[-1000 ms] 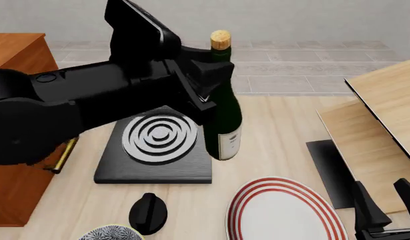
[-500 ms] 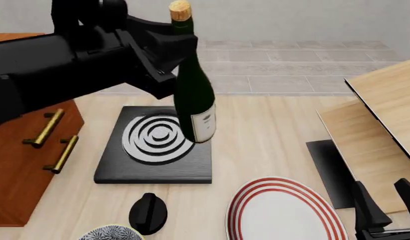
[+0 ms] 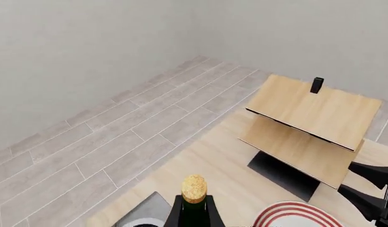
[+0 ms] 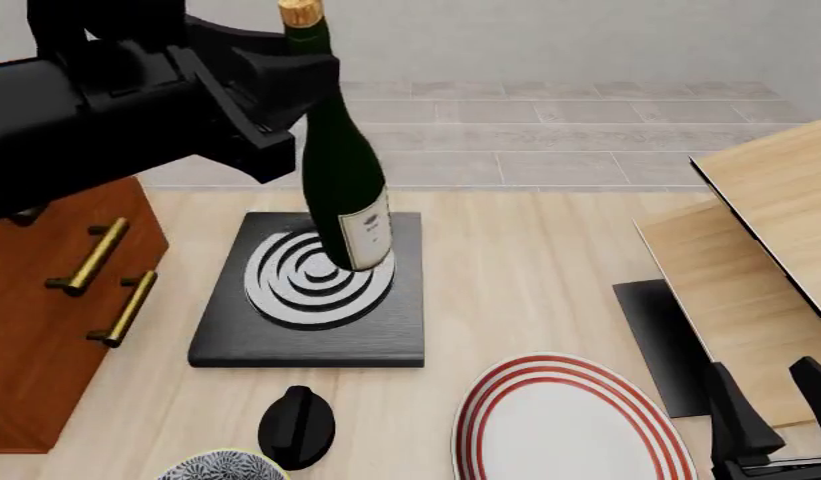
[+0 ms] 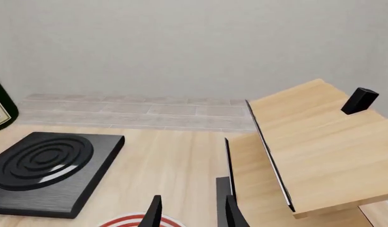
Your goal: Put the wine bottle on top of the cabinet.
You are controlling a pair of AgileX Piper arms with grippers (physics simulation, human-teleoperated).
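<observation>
Well, the left claw (image 4: 293, 110) is pinching the tall dark green glass wine bottle (image 4: 341, 185) around its upper body, carrying it in the air above the black square burner plate with pale rings (image 4: 310, 290). It is not yet on the reddish-brown wooden cabinet (image 4: 50, 300) at the left, so the placing is remaining. The bottle's long axis is running nearly upright, cork leaning left. The right claw (image 5: 190, 213) is idling near, spread.
</observation>
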